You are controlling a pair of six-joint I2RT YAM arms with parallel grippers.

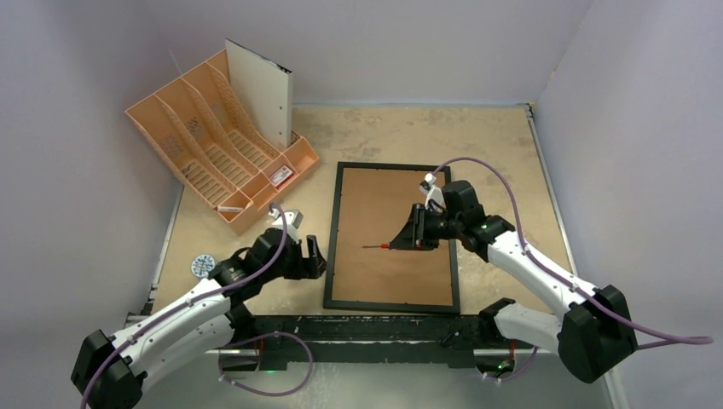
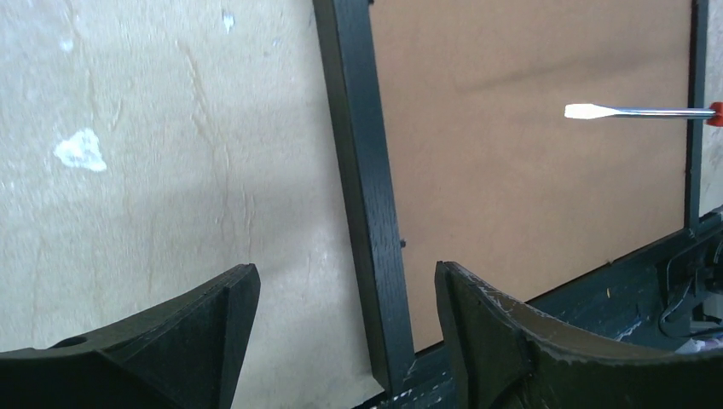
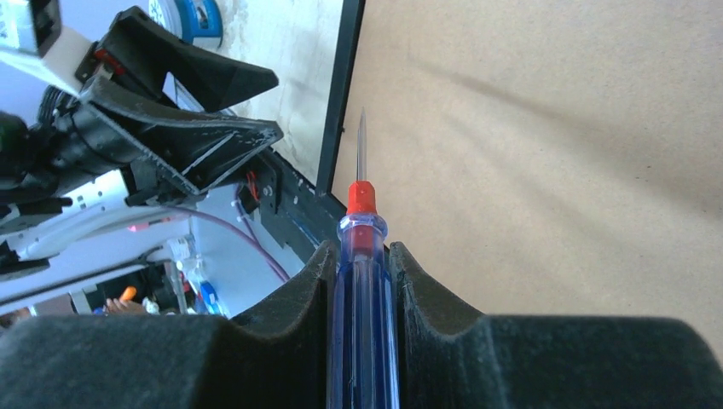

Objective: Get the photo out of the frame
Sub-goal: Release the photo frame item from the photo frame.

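Observation:
The black frame (image 1: 333, 239) lies face down in the middle of the table, its brown backing board (image 1: 384, 277) facing up. The photo is hidden under the board. My left gripper (image 1: 317, 258) is open at the frame's left bar near the front corner; in the left wrist view (image 2: 345, 273) its fingers stand on either side of that bar (image 2: 367, 170). My right gripper (image 1: 415, 232) hovers over the board, shut on a blue-handled screwdriver (image 3: 361, 198). The screwdriver's blade (image 1: 375, 246) points left toward the left bar and also shows in the left wrist view (image 2: 631, 112).
An orange file organiser (image 1: 213, 145) stands at the back left with a white sheet (image 1: 263, 94) upright in it. A small round blue-and-white object (image 1: 203, 266) lies left of the left gripper. Walls close in on the left, back and right.

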